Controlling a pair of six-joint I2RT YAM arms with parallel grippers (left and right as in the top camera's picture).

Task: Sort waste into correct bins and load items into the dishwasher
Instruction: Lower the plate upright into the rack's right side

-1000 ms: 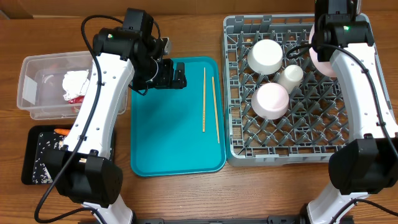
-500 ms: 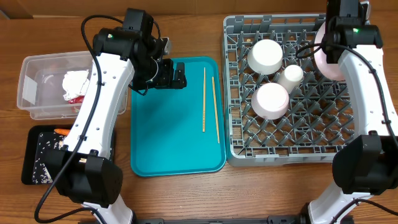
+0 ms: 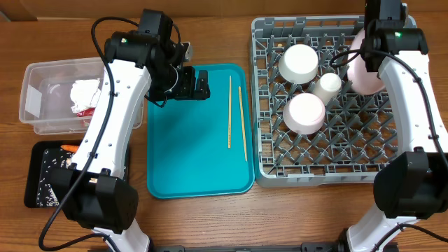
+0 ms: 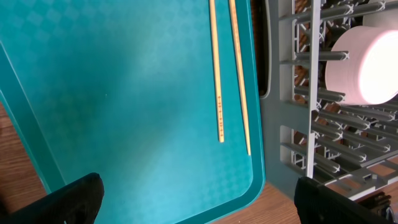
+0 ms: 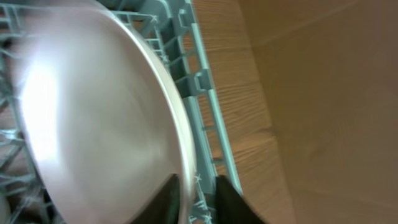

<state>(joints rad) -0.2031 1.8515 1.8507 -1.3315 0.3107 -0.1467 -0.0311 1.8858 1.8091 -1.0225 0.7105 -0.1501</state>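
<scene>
Pink plate (image 5: 93, 118), rim inside right tool (image 5: 198, 196).

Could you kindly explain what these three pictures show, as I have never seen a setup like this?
These are two robot arms at a wooden table, each ending in two-finger jaws. One picture looks down from above; the other two come from cameras on each wrist. The left arm hovers over a teal tray holding two thin sticks, its jaws wide open and empty. On the right stands a grey dish rack with two bowls, a cup and a pink plate. The right arm reaches that plate, its jaws astride the rim; whether they grip it I cannot tell. At far left, a clear tub holds a napkin, beside a black tray.
</scene>
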